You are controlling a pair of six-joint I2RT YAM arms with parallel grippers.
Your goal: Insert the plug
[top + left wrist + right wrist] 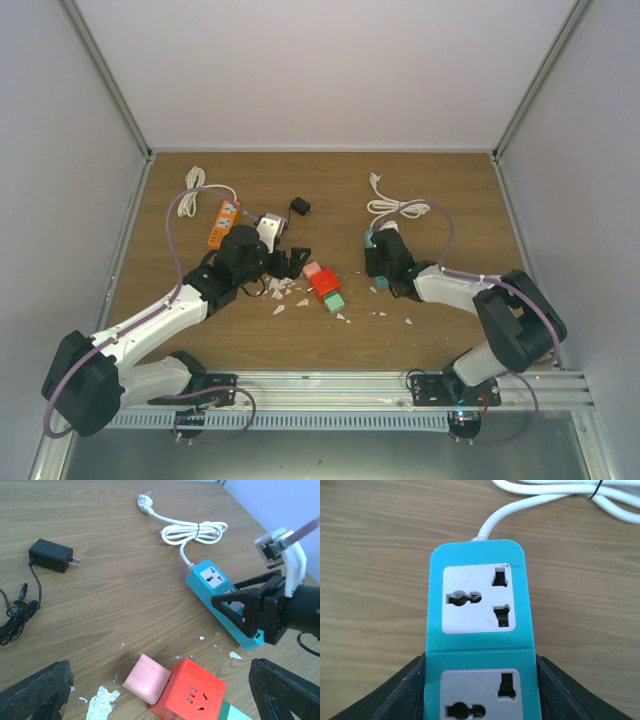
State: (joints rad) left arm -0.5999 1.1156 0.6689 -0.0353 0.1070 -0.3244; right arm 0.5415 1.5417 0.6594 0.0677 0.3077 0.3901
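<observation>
The black plug adapter (299,206) (50,556) lies on the wooden table with its prongs pointing right and its thin black cord (15,615) bunched beside it. A teal power strip (372,240) (220,605) (480,580) with white sockets lies at centre right. My right gripper (385,262) (260,610) (480,695) is shut on the strip's sides, both fingers (405,690) pressed against it. My left gripper (290,262) (160,700) is open and holds nothing. It hovers over a red cube socket (192,690).
The red cube (324,283) has a pink block (312,270) (147,677) and a green block (334,302) attached. White flakes (102,700) litter the wood nearby. The strip's coiled white cable (390,205) (192,530) lies behind it. An orange power strip (223,222) sits at back left.
</observation>
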